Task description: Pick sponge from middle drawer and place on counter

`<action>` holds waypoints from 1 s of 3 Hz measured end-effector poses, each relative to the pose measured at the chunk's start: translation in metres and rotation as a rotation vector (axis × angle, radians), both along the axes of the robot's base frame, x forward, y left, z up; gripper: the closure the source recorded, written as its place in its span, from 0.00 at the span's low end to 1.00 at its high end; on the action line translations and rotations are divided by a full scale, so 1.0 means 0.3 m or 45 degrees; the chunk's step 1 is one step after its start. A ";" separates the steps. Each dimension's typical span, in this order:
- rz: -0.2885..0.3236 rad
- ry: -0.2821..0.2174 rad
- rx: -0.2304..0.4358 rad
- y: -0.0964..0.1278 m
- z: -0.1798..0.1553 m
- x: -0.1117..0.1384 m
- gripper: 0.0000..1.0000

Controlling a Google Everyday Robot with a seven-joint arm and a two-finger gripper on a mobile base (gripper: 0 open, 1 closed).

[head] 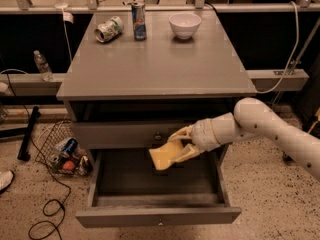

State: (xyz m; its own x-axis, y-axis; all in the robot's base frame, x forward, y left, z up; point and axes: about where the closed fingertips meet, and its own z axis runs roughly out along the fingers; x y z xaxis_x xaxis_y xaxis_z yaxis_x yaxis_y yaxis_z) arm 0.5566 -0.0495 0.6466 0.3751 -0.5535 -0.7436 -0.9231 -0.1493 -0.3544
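Pick-up judged complete: the gripper (181,145) had its jaws clamped on the sponge (164,157), which hung in the air over the open middle drawer (150,216), below counter (155,64) level. Placement on the counter was outstanding. The arm ran off the right edge. The fingers partly hid the grip point.

Over the middle drawer (158,216) my jaws grip the sponge (161,157), hiding its right end; the right edge crops my arm (280,129).
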 end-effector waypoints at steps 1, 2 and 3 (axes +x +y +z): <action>0.044 -0.125 -0.051 0.032 0.147 0.010 1.00; 0.082 -0.236 -0.111 0.070 0.296 -0.006 1.00; 0.111 -0.341 -0.182 0.117 0.443 -0.035 1.00</action>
State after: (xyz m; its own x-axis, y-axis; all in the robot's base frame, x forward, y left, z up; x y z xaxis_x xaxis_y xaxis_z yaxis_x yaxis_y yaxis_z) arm 0.5462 -0.0145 0.7795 0.5978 -0.6026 -0.5287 -0.7812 -0.2898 -0.5530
